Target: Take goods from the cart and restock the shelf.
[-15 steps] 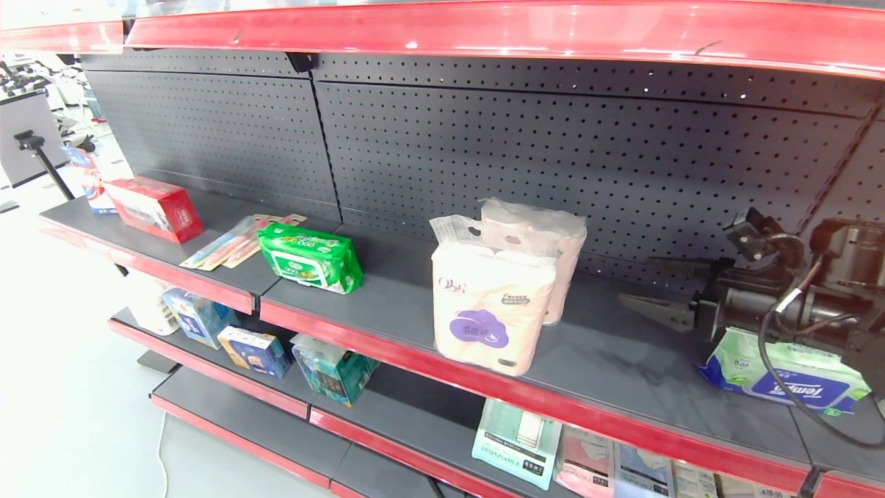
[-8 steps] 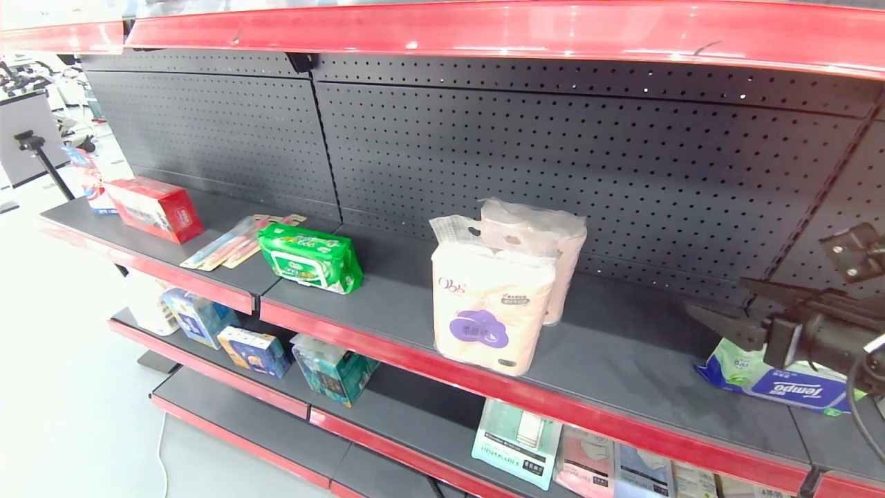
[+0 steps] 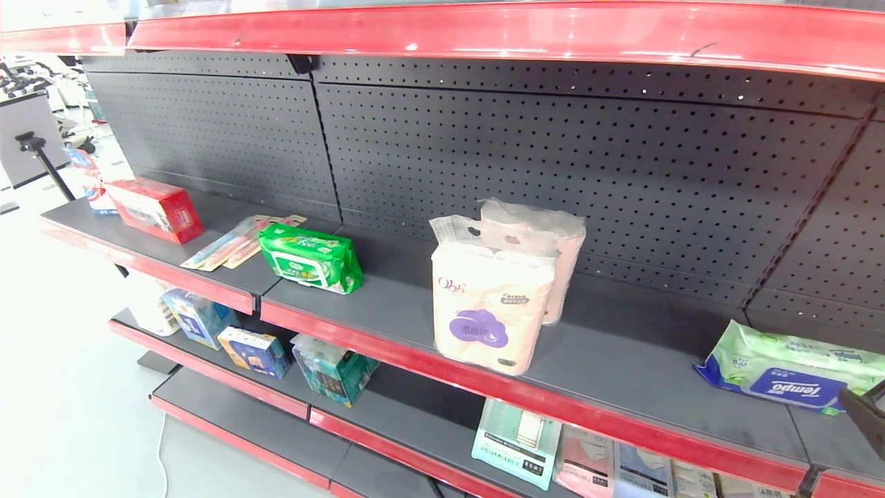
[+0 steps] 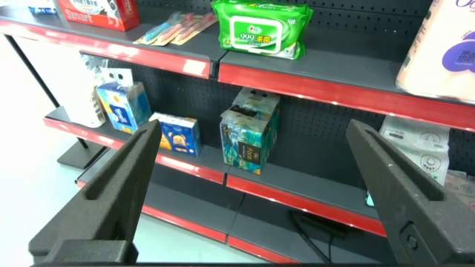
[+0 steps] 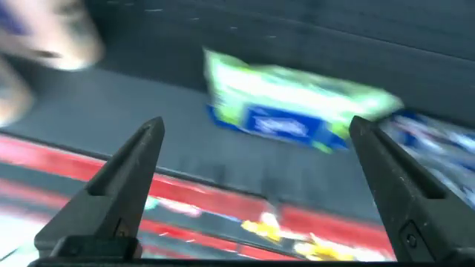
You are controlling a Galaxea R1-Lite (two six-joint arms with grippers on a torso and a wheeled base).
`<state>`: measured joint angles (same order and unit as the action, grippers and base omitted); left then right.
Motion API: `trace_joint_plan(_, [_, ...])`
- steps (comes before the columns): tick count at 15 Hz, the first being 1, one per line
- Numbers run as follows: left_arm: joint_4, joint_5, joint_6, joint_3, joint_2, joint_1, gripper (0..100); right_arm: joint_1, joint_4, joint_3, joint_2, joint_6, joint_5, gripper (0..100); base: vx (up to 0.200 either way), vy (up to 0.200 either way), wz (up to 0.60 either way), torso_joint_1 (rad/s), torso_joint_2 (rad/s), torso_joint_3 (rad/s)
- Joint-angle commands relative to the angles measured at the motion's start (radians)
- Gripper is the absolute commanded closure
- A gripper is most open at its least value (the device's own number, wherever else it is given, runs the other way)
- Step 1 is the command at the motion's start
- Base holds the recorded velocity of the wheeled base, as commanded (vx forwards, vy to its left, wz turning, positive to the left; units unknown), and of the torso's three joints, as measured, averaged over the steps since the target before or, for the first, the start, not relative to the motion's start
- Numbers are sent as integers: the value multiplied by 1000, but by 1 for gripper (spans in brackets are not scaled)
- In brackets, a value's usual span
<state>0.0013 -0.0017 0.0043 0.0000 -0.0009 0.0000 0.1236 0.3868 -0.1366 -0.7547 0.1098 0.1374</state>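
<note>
Tissue pack, green and white with a blue label, is seen lying flat on the dark shelf at the robot's right. It is close to the perforated back panel and well apart from the toilet roll packs stood in the middle. Further left on the same level a green wipes pack, some toothbrushes and a red box are laid out. The shelf is edged with a red strip, and another red-edged board is mounted above. Small boxes are stood on a lower shelf, and a pale floor is seen at the left.

The pack's right end is cut off by the head view's edge, and its near right corner is covered by a dark claw finger. Flat packets on the level below are partly hidden by the red strip.

The pack's long axis is laid along the shelf, roughly parallel with the front edge, and its labelled face is turned up and forward.

The right claw is held wide open and empty in front of the pack, apart from it. The left claw is likewise spread open and empty, before the lower shelves.
</note>
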Motion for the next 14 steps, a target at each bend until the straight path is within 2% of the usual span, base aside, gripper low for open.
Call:
trace_joint_plan(1, [0,0,0,0,1,0,0,-121,-25,107,224,2,148,0,0,0,0,0,0,0])
trace_joint_plan(3, [0,0,0,0,1,0,0,-122,-65,130,327,14,163,0,0,0,0,0,0,0])
trace_joint_plan(4, [0,0,0,0,1,0,0,-127,-157,130,416,33,152,0,0,0,0,0,0,0])
trace_joint_plan(6, [0,0,0,0,1,0,0,-144,-353,120,609,31,45,0,0,0,0,0,0,0])
trace_joint_plan(7, [0,0,0,0,1,0,0,-139,-427,89,638,28,1,0,0,0,0,0,0,0])
trace_joint_plan(10, [0,0,0,0,1,0,0,-144,-436,84,706,25,-18,0,0,0,0,0,0,0])
trace_joint_plan(11, [0,0,0,0,1,0,0,-125,-433,91,755,21,-79,0,0,0,0,0,0,0])
trace_joint_plan(12, [0,0,0,0,1,0,0,-127,-430,94,753,21,-94,0,0,0,0,0,0,0])
trace_joint_plan(14, [0,0,0,0,1,0,0,-125,-427,94,753,-65,-179,0,0,0,0,0,0,0])
